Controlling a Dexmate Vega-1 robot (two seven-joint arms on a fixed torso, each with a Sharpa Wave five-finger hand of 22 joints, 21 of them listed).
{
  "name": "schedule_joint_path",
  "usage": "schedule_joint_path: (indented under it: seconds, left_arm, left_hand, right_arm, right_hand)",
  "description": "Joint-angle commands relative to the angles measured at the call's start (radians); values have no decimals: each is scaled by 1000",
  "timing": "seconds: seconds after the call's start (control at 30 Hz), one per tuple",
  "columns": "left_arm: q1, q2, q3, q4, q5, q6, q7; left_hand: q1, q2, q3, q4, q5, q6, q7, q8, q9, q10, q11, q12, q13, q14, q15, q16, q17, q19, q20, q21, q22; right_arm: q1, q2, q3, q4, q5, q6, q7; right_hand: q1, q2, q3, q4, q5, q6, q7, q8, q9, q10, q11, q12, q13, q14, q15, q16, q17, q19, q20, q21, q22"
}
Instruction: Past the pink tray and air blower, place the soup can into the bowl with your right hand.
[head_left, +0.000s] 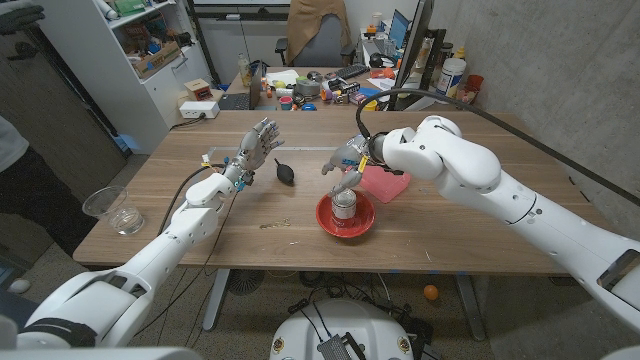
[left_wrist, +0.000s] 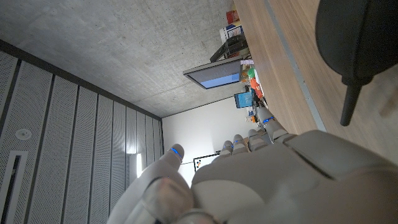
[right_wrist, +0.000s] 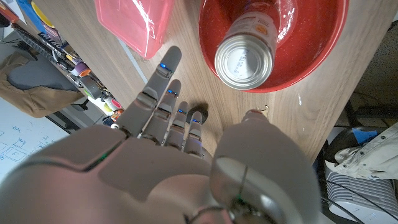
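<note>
Working from your left across the head view, a clear glass cup (head_left: 118, 210) stands near the table's (head_left: 470, 235) left edge, at about 9 o'clock from the bowl and well apart from it.

Your left hand (head_left: 256, 143) is raised above the table at roughly 10 o'clock from the bowl, fingers spread and upright, holding nothing. In the left wrist view the same hand (left_wrist: 249, 174) shows its palm side, with the fingers reaching toward the far wall.

The black air blower (head_left: 284, 171) lies on the wood just beside that hand, at 11 o'clock from the bowl; in the left wrist view its dark bulb and nozzle (left_wrist: 357, 43) show close to the camera.

The soup can (head_left: 344, 205) stands upright inside the red bowl (head_left: 330, 222), with its silver top facing up. The right wrist view confirms this: the can (right_wrist: 249, 53) sits within the bowl's (right_wrist: 311, 56) rim.

Your right hand (head_left: 347, 160) hovers just above the can at its 12 o'clock, fingers extended and apart, with nothing in its grasp. In the right wrist view the hand (right_wrist: 168, 155) is clear of the can.

The pink tray (head_left: 390, 184) lies at 1 o'clock from the bowl, partly under your right forearm; the right wrist view shows the tray (right_wrist: 134, 25) just beside the bowl, not touching it
</note>
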Motion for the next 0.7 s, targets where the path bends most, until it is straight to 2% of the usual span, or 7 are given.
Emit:
schedule_joint_path:
  seconds: [0.03,0.37,0.43,0.53,0.57,0.67,0.7]
  left_arm:
    - [8,5,-4,-11,-4,-2,2]
    - [14,10,-9,-16,-6,-7,3]
    - [14,10,-9,-15,-7,-9,1]
    - [13,10,-9,-15,-6,-10,1]
    - [13,10,-10,-14,-8,-11,-1]
    - [13,10,-10,-14,-8,-13,-2]
    - [13,10,-10,-15,-8,-12,-1]
  left_hand:
    - [2,76,4,1,3,-43,0,-1,3,-77,6,-2,5,-56,-1,-3,3,-76,3,-3,4]
    - [2,75,3,1,3,-43,-1,-1,3,-76,4,-2,5,-56,-1,-3,3,-76,3,-3,4]
    - [2,75,3,1,3,-43,0,-1,3,-77,5,-2,5,-55,0,-3,3,-76,3,-4,4]
    - [2,75,3,1,3,-43,0,-1,3,-76,5,-1,5,-55,0,-3,3,-76,3,-4,4]
    - [2,75,3,1,3,-43,-1,-1,3,-76,5,-2,5,-55,-1,-3,3,-76,3,-4,4]
    - [2,75,2,1,3,-43,-1,-1,3,-77,4,-2,5,-54,-1,-2,3,-76,3,-4,4]
    - [2,74,2,1,3,-43,-1,-1,3,-77,5,-2,5,-54,0,-2,3,-76,4,-4,4]
  right_arm:
    - [-11,-8,43,-25,-29,-23,-30]
    - [-23,-15,95,-44,-24,-63,-74]
    - [-25,-16,102,-49,-32,-73,-82]
    - [-26,-17,112,-52,-36,-84,-93]
    - [-27,-16,116,-52,-36,-87,-98]
    - [-27,-15,123,-52,-42,-101,-108]
    - [-28,-14,127,-51,-40,-104,-113]
  right_hand:
    - [-11,7,-4,-2,6,1,1,6,1,0,-10,7,-1,-11,-98,-1,1,-19,0,-14,1]
    - [-18,12,-9,-6,9,1,-2,7,-1,-9,-12,5,-2,-39,-81,-7,-1,-48,32,-45,1]
    - [-23,13,-12,-7,10,8,-3,9,-1,-10,-16,5,-2,-47,-77,-7,-2,-62,52,-58,2]
    - [-27,14,-16,-7,10,20,-3,14,-1,-12,-21,5,-3,-62,-70,-9,-4,-72,66,-70,2]
    - [-31,16,-19,-8,11,21,-3,14,-1,-17,-25,4,-3,-72,-64,-10,-5,-87,83,-84,2]
    - [-37,19,-23,-10,13,12,-6,10,-1,-29,-27,1,-3,-92,-58,-11,-6,-117,104,-108,3]
    - [-40,21,-25,-10,14,8,-8,8,-1,-33,-29,1,-3,-107,-51,-13,-7,-130,118,-120,3]
